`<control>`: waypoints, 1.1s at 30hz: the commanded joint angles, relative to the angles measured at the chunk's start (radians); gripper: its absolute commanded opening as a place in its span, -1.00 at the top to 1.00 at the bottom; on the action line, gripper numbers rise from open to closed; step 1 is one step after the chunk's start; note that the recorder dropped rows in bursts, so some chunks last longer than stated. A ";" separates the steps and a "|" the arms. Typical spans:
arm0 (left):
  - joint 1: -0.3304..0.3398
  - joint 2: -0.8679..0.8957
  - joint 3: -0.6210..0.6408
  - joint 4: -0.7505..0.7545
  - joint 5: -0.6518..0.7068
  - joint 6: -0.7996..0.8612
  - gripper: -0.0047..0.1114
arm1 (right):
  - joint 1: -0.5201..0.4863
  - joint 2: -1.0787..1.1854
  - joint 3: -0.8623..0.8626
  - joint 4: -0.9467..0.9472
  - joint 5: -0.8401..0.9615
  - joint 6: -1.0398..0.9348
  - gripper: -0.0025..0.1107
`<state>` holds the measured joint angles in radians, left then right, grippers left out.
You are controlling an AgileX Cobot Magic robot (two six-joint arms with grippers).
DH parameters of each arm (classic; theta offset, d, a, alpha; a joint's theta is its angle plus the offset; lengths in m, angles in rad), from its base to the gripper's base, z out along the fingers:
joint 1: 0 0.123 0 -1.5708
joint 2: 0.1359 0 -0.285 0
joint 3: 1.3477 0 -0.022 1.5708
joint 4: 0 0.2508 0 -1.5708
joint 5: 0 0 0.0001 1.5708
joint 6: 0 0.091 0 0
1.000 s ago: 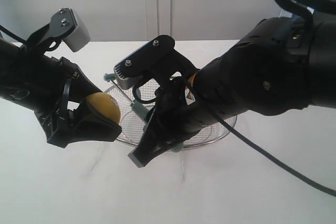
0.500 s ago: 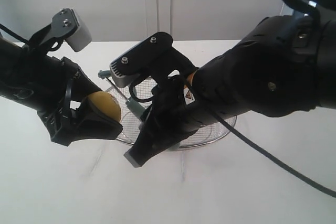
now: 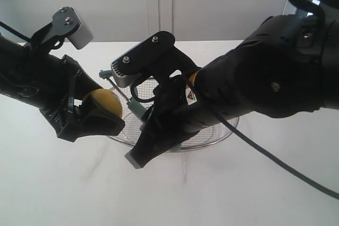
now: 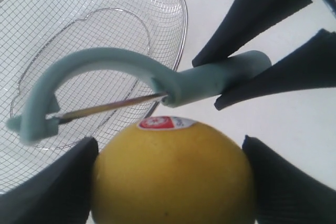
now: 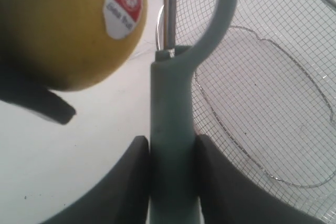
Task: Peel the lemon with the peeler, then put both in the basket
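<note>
My left gripper (image 3: 98,117) is shut on the yellow lemon (image 3: 104,104), held above the table just left of the wire basket (image 3: 212,137). The lemon (image 4: 173,177) carries a red and white sticker and fills the space between the left fingers (image 4: 58,182). My right gripper (image 5: 170,174) is shut on the teal handle of the peeler (image 5: 173,129). The peeler's curved head and metal blade (image 4: 113,106) reach across close beside the lemon's sticker side, over the basket rim (image 4: 181,30). In the exterior view the peeler (image 3: 136,109) shows between the two arms.
The basket (image 5: 262,108) holds nothing in the parts of it that show. The white table (image 3: 222,189) spreads in front of both arms. A pale wall (image 3: 212,3) stands behind. The right arm's bulk hides much of the basket in the exterior view.
The right gripper has barely moved with the peeler. The left gripper has held nearly still with the lemon.
</note>
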<state>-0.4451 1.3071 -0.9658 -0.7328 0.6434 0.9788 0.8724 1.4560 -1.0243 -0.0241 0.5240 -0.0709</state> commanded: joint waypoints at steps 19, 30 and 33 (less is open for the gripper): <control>0.003 -0.002 -0.001 0.041 -0.031 -0.091 0.92 | 0.004 -0.074 0.002 0.000 0.008 0.003 0.96; 0.003 -0.002 -0.001 0.041 -0.031 -0.091 0.92 | 0.004 -0.221 0.002 -0.024 0.065 0.036 0.96; 0.003 -0.002 -0.001 0.041 -0.029 -0.090 0.92 | 0.004 -0.249 0.002 -0.074 0.103 0.082 0.96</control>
<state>-0.4451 1.3087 -0.9658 -0.6751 0.6057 0.8983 0.8724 1.2361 -1.0243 -0.0516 0.6015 -0.0306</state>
